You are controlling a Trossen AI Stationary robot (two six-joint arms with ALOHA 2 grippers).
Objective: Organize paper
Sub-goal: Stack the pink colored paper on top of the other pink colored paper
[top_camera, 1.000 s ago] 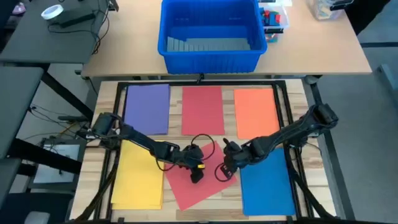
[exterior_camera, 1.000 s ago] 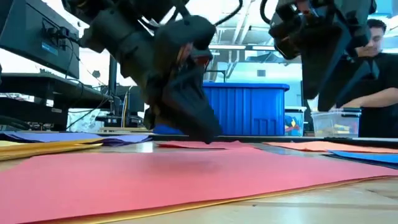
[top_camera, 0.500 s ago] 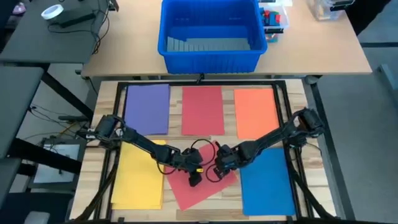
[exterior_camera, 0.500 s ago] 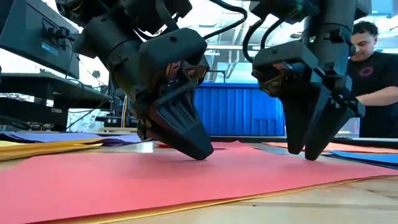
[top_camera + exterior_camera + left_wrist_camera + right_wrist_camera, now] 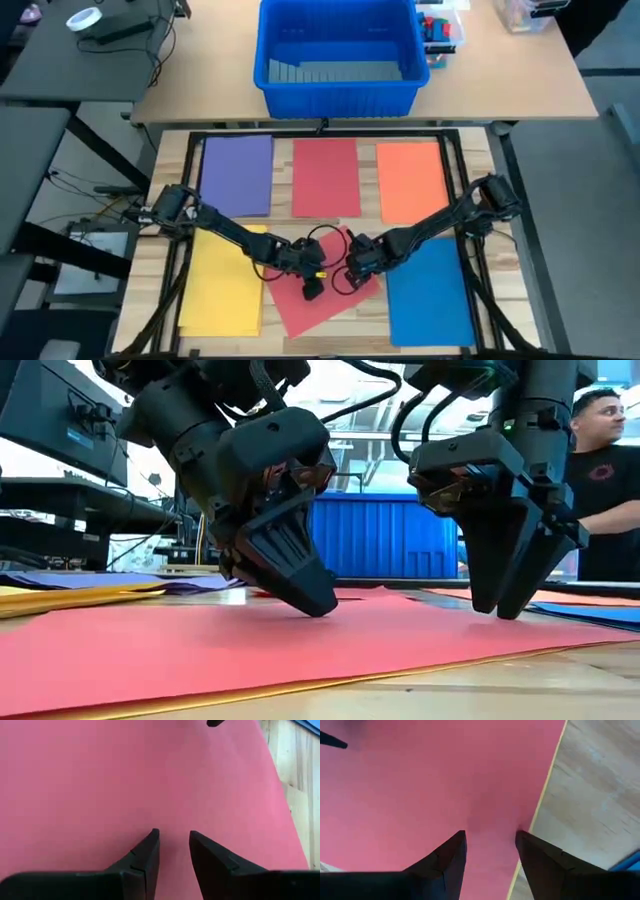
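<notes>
Paper: purple sheet (image 5: 237, 175), red sheet (image 5: 326, 176), orange sheet (image 5: 411, 179), yellow sheet (image 5: 223, 280), blue sheet (image 5: 429, 293).

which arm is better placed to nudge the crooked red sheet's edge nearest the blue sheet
Right, probably. The right gripper sits at the tilted red sheet edge beside bare table, toward the blue sheet. The left gripper is over the sheet's middle.

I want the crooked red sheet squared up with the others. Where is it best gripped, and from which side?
Probably at the tilted red sheet's edge nearest the blue sheet, beside the right gripper. It lies flat, so its middle offers nothing to pinch; there the edge borders bare wood table. Come from that side, low. The left gripper could press it steady.
</notes>
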